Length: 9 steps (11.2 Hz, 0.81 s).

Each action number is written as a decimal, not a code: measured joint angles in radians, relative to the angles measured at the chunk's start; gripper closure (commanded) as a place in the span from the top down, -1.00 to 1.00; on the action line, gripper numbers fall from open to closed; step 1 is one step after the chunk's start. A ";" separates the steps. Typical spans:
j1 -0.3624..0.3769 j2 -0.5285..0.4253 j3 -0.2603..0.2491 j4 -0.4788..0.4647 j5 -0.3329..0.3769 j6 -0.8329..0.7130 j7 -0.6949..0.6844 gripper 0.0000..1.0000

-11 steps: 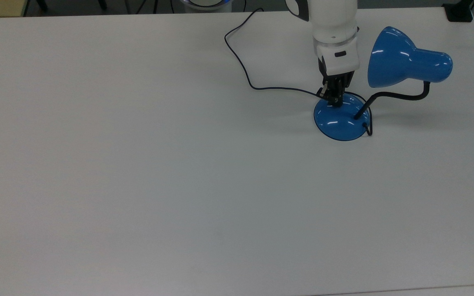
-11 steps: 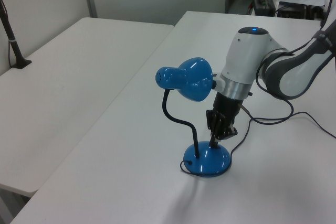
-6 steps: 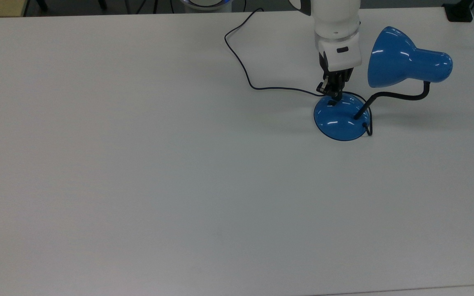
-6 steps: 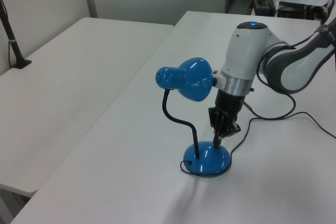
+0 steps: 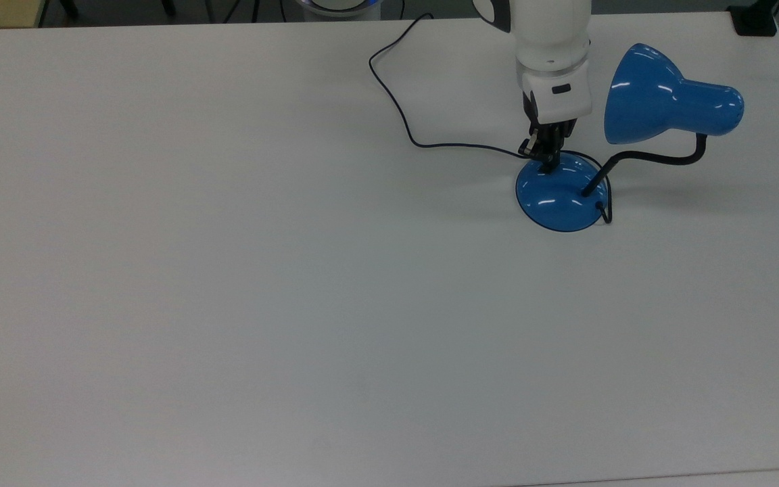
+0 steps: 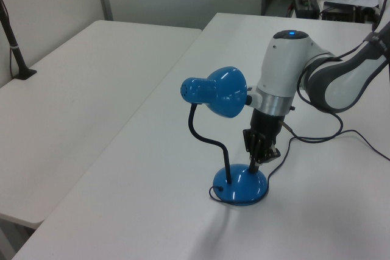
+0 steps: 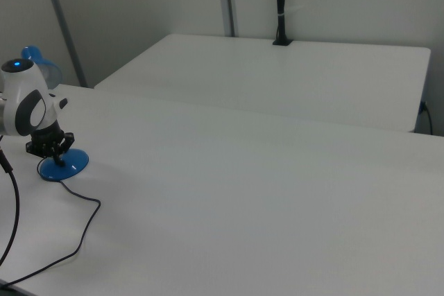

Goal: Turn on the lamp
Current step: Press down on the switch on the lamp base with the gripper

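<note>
- Against the frame half a second back, I see almost nothing changed in the top view: the gripper (image 5: 546,161) sits a touch further left and its tips reach slightly less far over the blue dome; the lamp (image 5: 640,128) itself has not shifted.
- Compared with a second ago, my arm's wrist (image 5: 552,61) has stayed almost where it was, and less of the black fingers covers the base (image 5: 558,199).
- In the top view the fingers look drawn close together, pointing down at the far-left rim of the base; I cannot tell for certain whether they touch it or the switch.
- In the left view the gripper (image 6: 256,161) hangs just above the far side of the base (image 6: 241,187), with the shade (image 6: 222,92) close against the white wrist (image 6: 280,80).
- The lamp stands far and right on the white table (image 5: 227,270) in the top view, shade aimed to the top view's left, gooseneck (image 5: 640,161) arching from the base toward the top view's right.
- The cord (image 5: 396,101) loops from the base out to the top view's left and up to the far table edge.
- Room: the whole left and near part of the table lies open in the top view; to the right the lamp is near the table's right edge.
- In the right view the lamp's base (image 7: 64,164) and the gripper (image 7: 50,149) sit at the far left, the cord (image 7: 76,227) trails toward the near edge, and a second table (image 7: 291,74) stands beyond a gap.
</note>
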 measured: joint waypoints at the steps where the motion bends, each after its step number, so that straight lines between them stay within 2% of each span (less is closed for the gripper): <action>1: -0.001 0.002 0.000 0.004 0.000 0.001 0.000 -1.00; 9: -0.004 0.020 0.001 0.017 0.000 0.022 -0.002 -1.00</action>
